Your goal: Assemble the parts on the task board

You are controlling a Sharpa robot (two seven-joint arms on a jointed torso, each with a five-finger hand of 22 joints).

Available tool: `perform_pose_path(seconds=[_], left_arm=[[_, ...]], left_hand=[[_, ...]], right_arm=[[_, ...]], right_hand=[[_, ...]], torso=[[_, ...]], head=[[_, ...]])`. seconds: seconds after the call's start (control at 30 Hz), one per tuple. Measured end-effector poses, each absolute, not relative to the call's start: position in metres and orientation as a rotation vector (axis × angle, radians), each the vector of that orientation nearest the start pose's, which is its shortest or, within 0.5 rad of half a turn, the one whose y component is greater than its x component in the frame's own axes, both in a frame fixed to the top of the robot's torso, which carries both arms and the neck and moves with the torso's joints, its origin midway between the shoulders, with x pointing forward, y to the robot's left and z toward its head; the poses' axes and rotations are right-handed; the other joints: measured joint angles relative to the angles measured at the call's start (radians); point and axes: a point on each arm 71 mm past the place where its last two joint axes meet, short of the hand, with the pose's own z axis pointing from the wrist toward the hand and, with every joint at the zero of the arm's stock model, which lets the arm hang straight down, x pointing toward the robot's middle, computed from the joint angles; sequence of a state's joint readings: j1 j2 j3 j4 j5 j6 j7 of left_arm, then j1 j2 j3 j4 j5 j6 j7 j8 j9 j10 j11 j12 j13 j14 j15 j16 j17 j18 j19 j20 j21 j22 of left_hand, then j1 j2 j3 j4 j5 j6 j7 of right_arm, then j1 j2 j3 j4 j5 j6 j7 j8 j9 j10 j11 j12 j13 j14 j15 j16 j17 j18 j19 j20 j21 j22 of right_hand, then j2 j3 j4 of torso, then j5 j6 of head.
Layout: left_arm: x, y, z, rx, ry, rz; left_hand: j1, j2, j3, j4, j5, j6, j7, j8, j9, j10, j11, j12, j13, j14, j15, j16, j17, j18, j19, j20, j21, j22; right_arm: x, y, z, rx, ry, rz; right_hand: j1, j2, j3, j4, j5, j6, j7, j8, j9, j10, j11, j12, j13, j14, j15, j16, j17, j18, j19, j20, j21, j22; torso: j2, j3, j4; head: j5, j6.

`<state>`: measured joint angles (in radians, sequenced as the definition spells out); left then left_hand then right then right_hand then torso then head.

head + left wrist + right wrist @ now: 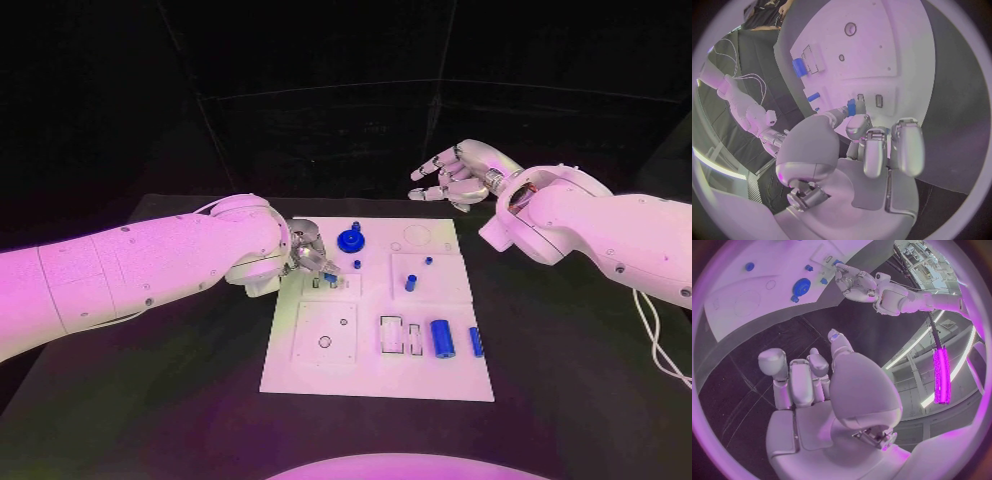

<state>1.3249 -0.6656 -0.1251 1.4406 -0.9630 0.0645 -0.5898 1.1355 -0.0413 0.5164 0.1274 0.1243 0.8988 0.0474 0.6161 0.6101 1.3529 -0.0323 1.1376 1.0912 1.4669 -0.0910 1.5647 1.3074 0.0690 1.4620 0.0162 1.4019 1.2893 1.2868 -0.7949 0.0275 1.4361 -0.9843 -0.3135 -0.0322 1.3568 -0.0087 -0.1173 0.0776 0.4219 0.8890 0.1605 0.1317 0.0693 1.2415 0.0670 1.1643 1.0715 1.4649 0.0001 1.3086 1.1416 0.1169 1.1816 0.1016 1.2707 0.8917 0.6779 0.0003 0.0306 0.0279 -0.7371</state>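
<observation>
The white task board (378,375) lies in the middle of the black table. My left hand (307,255) hovers over the board's left side and pinches a small blue part (852,106) between thumb and finger, just above two small slots (879,101). My right hand (454,175) hangs beyond the board's far right corner, fingers apart, holding nothing. On the board are a round blue part (352,240), a blue peg (410,283), a blue cylinder (444,341) and a thin blue piece (476,342).
A rectangular recess (392,335) sits beside the blue cylinder, and a square plate with a small hole (326,341) lies on the board's near left. Bare black table (173,400) surrounds the board.
</observation>
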Motion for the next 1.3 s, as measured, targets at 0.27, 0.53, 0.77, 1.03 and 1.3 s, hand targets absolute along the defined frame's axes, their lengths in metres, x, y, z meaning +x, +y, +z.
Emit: perform_pose_path(seconds=[0.27,0.53,0.77,1.03,1.3], left_arm=[[0.500,0.161,-0.208,-0.244,2.287,-0.408],[0.501,0.156,-0.215,-0.245,2.291,-0.402],[0.503,0.154,-0.217,-0.245,2.290,-0.394],[0.504,0.155,-0.218,-0.239,2.293,-0.386],[0.504,0.153,-0.218,-0.224,2.307,-0.382]], left_hand=[[-0.007,-0.006,0.010,-0.002,-0.001,0.001,0.001,0.000,0.002,0.000,0.000,0.000,0.000,0.000,0.000,0.000,0.000,0.000,0.000,0.000,0.000,0.004],[-0.012,-0.009,0.014,-0.006,-0.002,0.001,0.001,0.004,0.002,0.000,0.000,0.000,0.000,0.000,0.000,0.000,0.000,0.000,0.000,0.000,0.000,0.004],[-0.015,-0.011,0.014,-0.006,-0.004,0.002,0.002,0.004,0.003,0.000,0.000,0.000,0.000,0.000,0.000,0.000,0.000,0.000,0.000,0.000,0.000,0.004],[-0.018,-0.011,0.026,-0.013,-0.006,-0.001,0.002,0.004,0.003,0.000,0.000,0.000,0.000,0.000,0.000,0.000,0.000,0.000,0.000,0.000,0.000,0.005],[-0.017,-0.010,0.026,-0.013,-0.008,-0.002,0.001,0.004,0.004,0.000,0.000,0.000,-0.002,0.000,0.000,0.000,0.000,0.000,0.000,0.000,0.000,0.007]], right_arm=[[0.525,-0.206,-0.124,0.272,1.608,0.901],[0.526,-0.206,-0.123,0.282,1.591,0.898],[0.526,-0.206,-0.122,0.295,1.574,0.902],[0.527,-0.206,-0.122,0.306,1.564,0.905],[0.527,-0.205,-0.122,0.309,1.562,0.908]], right_hand=[[0.010,0.000,-0.015,0.009,0.006,0.000,0.000,0.005,0.000,-0.063,-0.001,-0.103,-0.121,-0.002,-0.009,-0.077,-0.087,0.016,-0.046,-0.005,-0.071,-0.107],[0.024,0.005,-0.024,0.019,0.026,-0.001,-0.001,0.011,0.000,-0.122,-0.003,-0.202,-0.237,-0.015,-0.014,-0.141,-0.150,0.031,-0.084,-0.007,-0.130,-0.192],[0.038,-0.002,-0.030,0.025,0.031,0.006,-0.009,0.031,0.002,-0.195,-0.005,-0.297,-0.353,-0.034,-0.013,-0.205,-0.214,0.055,-0.136,-0.005,-0.208,-0.302],[0.038,-0.002,-0.030,0.025,0.031,0.006,-0.009,0.031,0.001,-0.195,-0.004,-0.297,-0.355,-0.034,-0.013,-0.205,-0.215,0.055,-0.136,-0.005,-0.208,-0.305],[0.038,-0.002,-0.030,0.025,0.031,0.006,-0.009,0.031,0.001,-0.195,-0.004,-0.297,-0.357,-0.034,-0.013,-0.205,-0.212,0.054,-0.136,-0.005,-0.208,-0.305]], torso=[[0.000,-0.0002,-0.0022],[0.002,0.0003,-0.0050],[0.002,0.0006,-0.0050],[0.003,0.0007,-0.0048],[0.002,0.0011,-0.0043]], head=[[0.004,-0.002],[0.006,-0.004],[0.005,-0.007],[0.002,-0.011],[0.003,-0.016]])
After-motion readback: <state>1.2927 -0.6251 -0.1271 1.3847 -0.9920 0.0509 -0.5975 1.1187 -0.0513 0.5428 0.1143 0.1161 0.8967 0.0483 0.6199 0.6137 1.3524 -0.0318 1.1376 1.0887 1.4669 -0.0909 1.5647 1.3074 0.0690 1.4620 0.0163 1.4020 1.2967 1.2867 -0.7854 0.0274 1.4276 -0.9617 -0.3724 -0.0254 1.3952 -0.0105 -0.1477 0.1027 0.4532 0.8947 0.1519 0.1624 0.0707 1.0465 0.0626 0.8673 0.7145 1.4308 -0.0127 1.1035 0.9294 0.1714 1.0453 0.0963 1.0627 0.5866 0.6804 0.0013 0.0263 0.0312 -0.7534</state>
